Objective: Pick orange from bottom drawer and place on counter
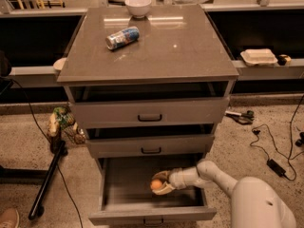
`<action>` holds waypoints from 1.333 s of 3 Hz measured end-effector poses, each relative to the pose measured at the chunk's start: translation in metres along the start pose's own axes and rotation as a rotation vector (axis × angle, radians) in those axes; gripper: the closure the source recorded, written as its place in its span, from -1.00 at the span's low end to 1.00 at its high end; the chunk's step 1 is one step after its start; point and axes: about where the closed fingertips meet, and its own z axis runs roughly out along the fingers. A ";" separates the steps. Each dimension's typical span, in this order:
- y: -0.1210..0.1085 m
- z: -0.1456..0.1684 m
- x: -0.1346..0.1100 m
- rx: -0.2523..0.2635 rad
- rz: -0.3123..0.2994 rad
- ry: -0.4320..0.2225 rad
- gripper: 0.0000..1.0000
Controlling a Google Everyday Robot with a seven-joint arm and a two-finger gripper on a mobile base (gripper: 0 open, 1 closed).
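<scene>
While my pincer [158, 184] clasps the orange [156, 185] inside the bottom drawer [124, 188], I judge it light, firm, smooth-skinned, and best held across its widest girth.

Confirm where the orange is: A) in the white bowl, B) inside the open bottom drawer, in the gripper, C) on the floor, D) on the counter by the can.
B: the orange sits between the fingers of the gripper, which reaches into the open bottom drawer; no orange shows on the counter.
</scene>
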 end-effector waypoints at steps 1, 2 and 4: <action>0.001 -0.030 -0.046 0.055 -0.109 0.011 1.00; -0.004 -0.076 -0.108 0.177 -0.188 0.053 1.00; 0.050 -0.066 -0.157 0.152 -0.212 0.076 1.00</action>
